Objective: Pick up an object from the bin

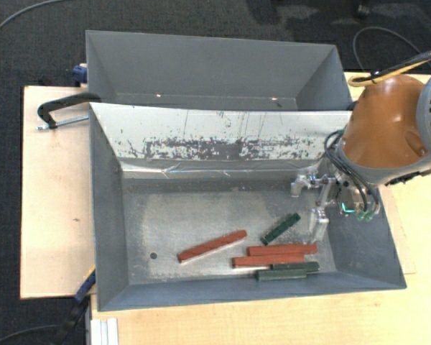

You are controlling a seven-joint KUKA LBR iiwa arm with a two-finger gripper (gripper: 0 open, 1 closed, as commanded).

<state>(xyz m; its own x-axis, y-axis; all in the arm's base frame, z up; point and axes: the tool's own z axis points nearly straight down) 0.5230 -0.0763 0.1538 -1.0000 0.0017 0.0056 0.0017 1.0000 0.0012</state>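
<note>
Here, the gripper (320, 228) hangs low inside the grey bin (201, 121), just to the right of a short dark green bar (281, 228), and its tip seems close to the floor. From this angle I cannot tell whether it is set wide or narrow, and I see nothing carried in it. The orange cover (384, 131) of the wrist sits above and to the right of the green bar, over the right wall. This fits an arm that comes in from that side.

The short dark green bar lies flat and tilted, with its upper end pointing toward the gripper. I judge it the likeliest thing to be picked. It is the nearest one and it lies apart from the others, so there is free room along both of its long sides.

Just below it four bars lie side by side, nearly touching: two red bars and two dark green bars (287, 269). They are packed close, probably because the sloping walls let them slide together, and this would make a clean grasp harder. To the left of the short green bar and a little lower, a long red-brown bar (212, 246) lies alone, tilted in a similar way. All the bars rest on the floor, so no pick is done yet.
</note>
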